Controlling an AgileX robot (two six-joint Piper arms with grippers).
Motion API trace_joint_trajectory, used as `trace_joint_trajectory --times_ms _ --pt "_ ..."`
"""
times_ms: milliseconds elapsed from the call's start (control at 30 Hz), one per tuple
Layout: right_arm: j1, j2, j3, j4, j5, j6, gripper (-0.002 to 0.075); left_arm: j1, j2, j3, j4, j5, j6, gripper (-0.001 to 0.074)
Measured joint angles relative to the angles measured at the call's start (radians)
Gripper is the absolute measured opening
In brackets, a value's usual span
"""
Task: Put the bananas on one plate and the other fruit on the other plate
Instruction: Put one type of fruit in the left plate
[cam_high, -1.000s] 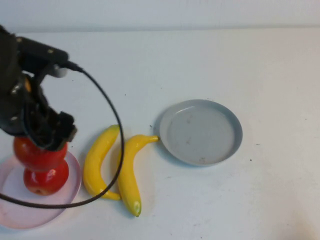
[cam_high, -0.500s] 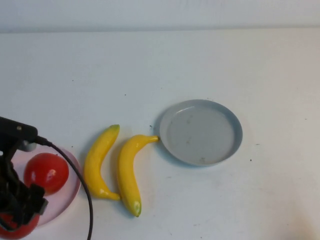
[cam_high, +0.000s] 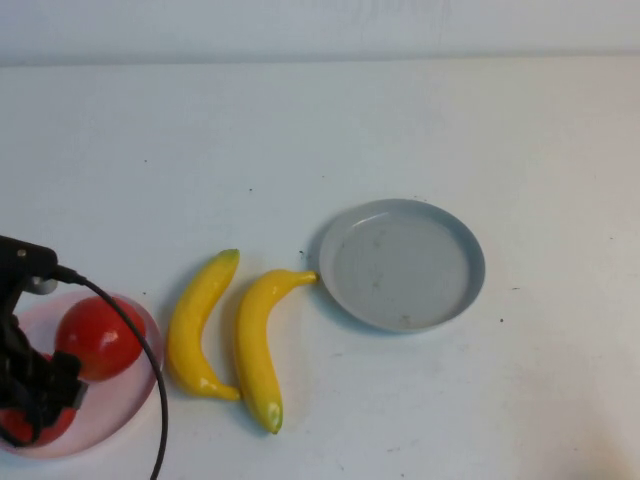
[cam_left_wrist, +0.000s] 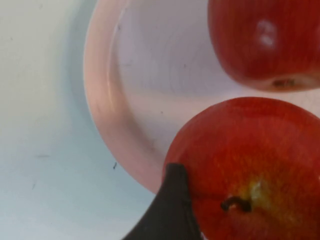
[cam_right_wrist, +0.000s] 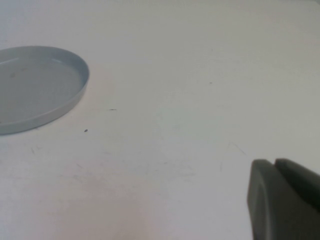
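On the pale pink plate (cam_high: 125, 400) at the table's near left lies one red apple (cam_high: 97, 337). My left gripper (cam_high: 30, 395) hangs over the plate's near-left part, holding the second red apple (cam_high: 15, 428), which it mostly hides. In the left wrist view one dark finger (cam_left_wrist: 172, 210) presses the held apple (cam_left_wrist: 250, 165), over the pink plate's rim (cam_left_wrist: 115, 100) and next to the other apple (cam_left_wrist: 265, 40). Two yellow bananas (cam_high: 200, 325) (cam_high: 258, 345) lie on the table between the plates. The grey-blue plate (cam_high: 402, 263) holds nothing. My right gripper (cam_right_wrist: 274, 162) is shut, low over bare table.
A black cable (cam_high: 150, 380) loops from the left arm across the pink plate's right edge, close to the left banana. The grey-blue plate's rim (cam_right_wrist: 82, 82) shows in the right wrist view, well away from the right gripper.
My left gripper carried its apple from above the other apple toward the near-left, then edged back over the pink plate. The apple on the plate shifted slightly. The right gripper is unchanged.
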Motion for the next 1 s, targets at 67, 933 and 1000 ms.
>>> trace_joint_trajectory --times_ms 67,933,1000 --pt "0.0 0.0 0.0 0.0 0.0 0.0 -0.0017 0.002 0.017 0.0 0.0 -0.002 0.002 0.0584" --pt "0.0 0.0 0.0 0.0 0.0 0.0 -0.0017 0.004 -0.322 0.0 -0.159 -0.001 -0.074 0.0337" --pt "0.0 0.0 0.0 0.0 0.0 0.0 -0.0017 0.004 -0.38 0.0 -0.161 0.008 -0.074 0.0153"
